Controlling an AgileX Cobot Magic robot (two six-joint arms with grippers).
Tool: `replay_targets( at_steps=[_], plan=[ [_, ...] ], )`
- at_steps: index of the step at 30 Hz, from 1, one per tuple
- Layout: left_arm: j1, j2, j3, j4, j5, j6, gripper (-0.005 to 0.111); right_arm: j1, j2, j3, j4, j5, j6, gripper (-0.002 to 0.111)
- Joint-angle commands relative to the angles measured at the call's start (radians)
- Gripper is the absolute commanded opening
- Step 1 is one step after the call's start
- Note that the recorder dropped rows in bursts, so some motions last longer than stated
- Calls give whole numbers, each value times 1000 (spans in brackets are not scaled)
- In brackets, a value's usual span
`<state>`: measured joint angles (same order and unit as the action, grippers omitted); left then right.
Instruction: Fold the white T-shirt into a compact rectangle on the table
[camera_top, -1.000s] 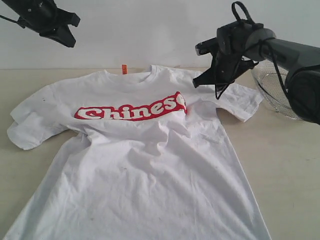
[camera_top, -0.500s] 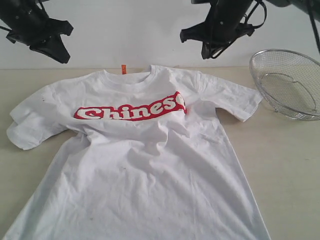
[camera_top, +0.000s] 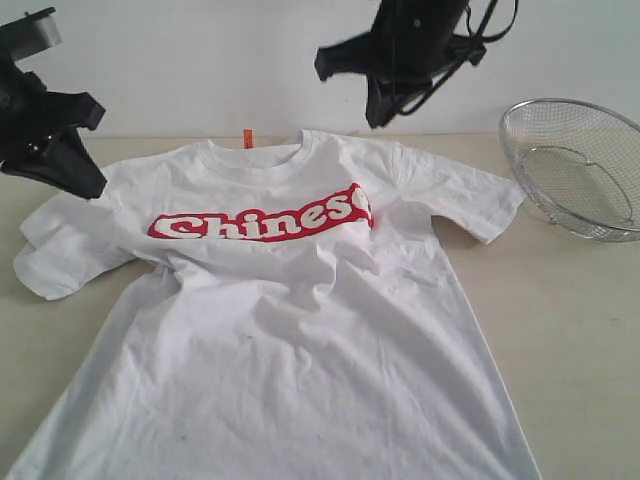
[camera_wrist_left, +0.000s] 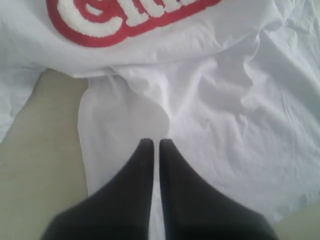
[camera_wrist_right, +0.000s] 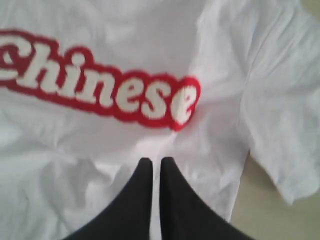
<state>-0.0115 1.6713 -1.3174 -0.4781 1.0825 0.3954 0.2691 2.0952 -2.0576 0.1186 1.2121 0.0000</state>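
The white T-shirt (camera_top: 290, 320) lies spread face up on the beige table (camera_top: 580, 330), wrinkled, its red "Chinese" banner (camera_top: 262, 220) across the chest and an orange tag (camera_top: 248, 138) at the collar. My left gripper (camera_top: 75, 165) hangs high above the shirt's left sleeve, jaws shut and empty; in the left wrist view the left gripper (camera_wrist_left: 156, 143) is over white T-shirt cloth (camera_wrist_left: 225, 100) below the banner (camera_wrist_left: 125, 20). My right gripper (camera_top: 360, 85) is raised high above the collar, shut and empty; in the right wrist view the right gripper (camera_wrist_right: 156, 161) is over the shirt's banner (camera_wrist_right: 100, 85).
A round wire-mesh basket (camera_top: 578, 165) stands on the table at the right, beside the shirt's right sleeve (camera_top: 480, 200). A pale wall rises behind the table's far edge. Bare tabletop (camera_wrist_left: 40, 160) shows beside the shirt's left side.
The right arm has lifted off the right shoulder area and swung left and up, uncovering the basket. The left gripper has moved level from the back toward the left sleeve.
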Motion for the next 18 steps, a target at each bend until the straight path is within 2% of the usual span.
replay_targets(
  at_steps=[1, 6, 12, 18],
  plan=[
    [3, -108, 117, -32, -43, 36, 5, 10, -137, 319, 10, -96, -14, 0],
    [-2, -193, 236, -124, -95, 104, 5, 10, -341, 648, 52, -256, -29, 0],
    [-46, -244, 415, -251, -123, 224, 5, 10, -534, 1002, 97, -376, -57, 0],
    [-93, -275, 600, -234, -193, 229, 5, 10, -596, 1278, 258, -505, -187, 0]
  ],
)
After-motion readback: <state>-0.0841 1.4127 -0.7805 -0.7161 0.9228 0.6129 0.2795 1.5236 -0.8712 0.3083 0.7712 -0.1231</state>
